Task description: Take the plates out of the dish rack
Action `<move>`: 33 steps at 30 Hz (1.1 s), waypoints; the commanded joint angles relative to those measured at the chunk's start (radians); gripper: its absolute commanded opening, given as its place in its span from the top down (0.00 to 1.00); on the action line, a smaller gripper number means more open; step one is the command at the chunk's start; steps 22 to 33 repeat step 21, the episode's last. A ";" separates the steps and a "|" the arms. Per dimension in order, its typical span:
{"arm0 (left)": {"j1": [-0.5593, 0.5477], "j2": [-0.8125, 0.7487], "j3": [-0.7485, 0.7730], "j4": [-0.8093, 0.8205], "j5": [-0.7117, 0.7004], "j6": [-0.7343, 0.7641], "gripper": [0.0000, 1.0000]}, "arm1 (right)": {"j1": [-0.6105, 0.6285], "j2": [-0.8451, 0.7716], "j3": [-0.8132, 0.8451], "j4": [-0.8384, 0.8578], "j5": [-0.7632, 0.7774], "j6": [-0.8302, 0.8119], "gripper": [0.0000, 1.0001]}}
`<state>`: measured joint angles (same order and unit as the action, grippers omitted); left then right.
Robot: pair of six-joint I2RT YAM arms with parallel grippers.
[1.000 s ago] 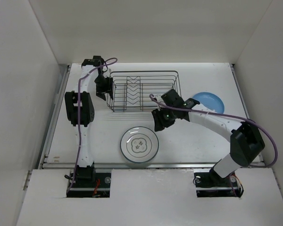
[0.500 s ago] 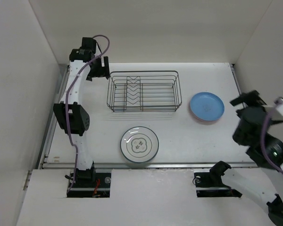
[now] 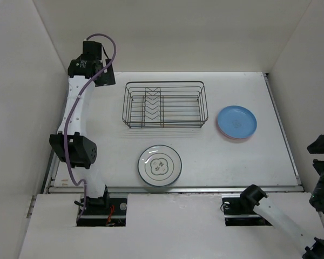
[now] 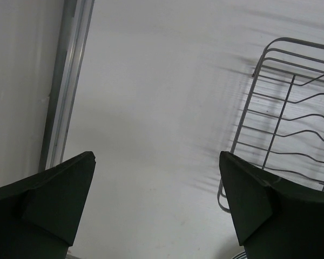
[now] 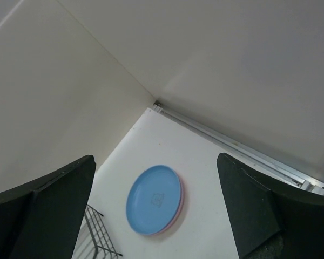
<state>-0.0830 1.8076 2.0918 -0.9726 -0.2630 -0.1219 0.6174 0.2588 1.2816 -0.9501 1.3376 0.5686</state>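
The dish rack (image 3: 164, 104), a dark wire basket, stands empty at the middle back of the table; its corner also shows in the left wrist view (image 4: 291, 118) and the right wrist view (image 5: 97, 237). A blue plate (image 3: 236, 121) (image 5: 154, 199) lies on a pink plate (image 5: 179, 213) to the rack's right. A grey-white plate with a centre motif (image 3: 160, 165) lies flat in front of the rack. My left gripper (image 3: 104, 77) (image 4: 155, 162) hangs open over the back-left corner, holding nothing. My right gripper (image 3: 319, 148) (image 5: 155, 159) is open and empty, high at the far right edge.
White walls enclose the table on three sides. A metal rail (image 4: 65, 108) runs along the left edge and another (image 5: 232, 143) along the far right side. The left arm's purple cable (image 3: 110, 51) loops above its wrist.
Both arms pulled away from the rack: the left rose towards the back-left corner, the right swung out to the far right edge. Both jaws opened wide.
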 commanded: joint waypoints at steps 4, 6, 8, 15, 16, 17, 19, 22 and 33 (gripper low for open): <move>0.002 -0.051 -0.062 0.028 -0.022 0.019 0.01 | 0.002 0.100 -0.042 -0.064 -0.066 -0.038 0.00; -0.007 -0.062 -0.073 0.028 -0.022 0.019 0.01 | 0.002 0.109 -0.042 -0.055 -0.066 -0.038 0.00; -0.008 -0.062 -0.085 0.028 -0.022 0.028 0.01 | 0.002 0.120 -0.063 -0.044 -0.075 -0.038 0.00; -0.008 -0.071 -0.104 0.037 0.008 0.028 0.01 | 0.002 0.140 -0.074 0.000 -0.132 -0.038 0.00; -0.008 -0.071 -0.104 0.037 0.008 0.028 0.01 | 0.002 0.140 -0.074 0.011 -0.143 -0.029 0.00; -0.008 -0.071 -0.113 0.037 0.017 0.028 0.01 | 0.002 0.140 -0.074 0.033 -0.155 -0.029 0.00; -0.008 -0.071 -0.113 0.037 0.018 0.028 0.01 | 0.002 0.172 -0.074 0.033 -0.195 -0.029 0.00; -0.008 -0.071 -0.113 0.037 0.040 0.038 0.01 | 0.002 0.206 -0.074 0.024 -0.222 -0.009 0.00; -0.008 -0.071 -0.113 0.037 0.040 0.038 0.01 | 0.002 0.206 -0.074 0.024 -0.222 -0.009 0.00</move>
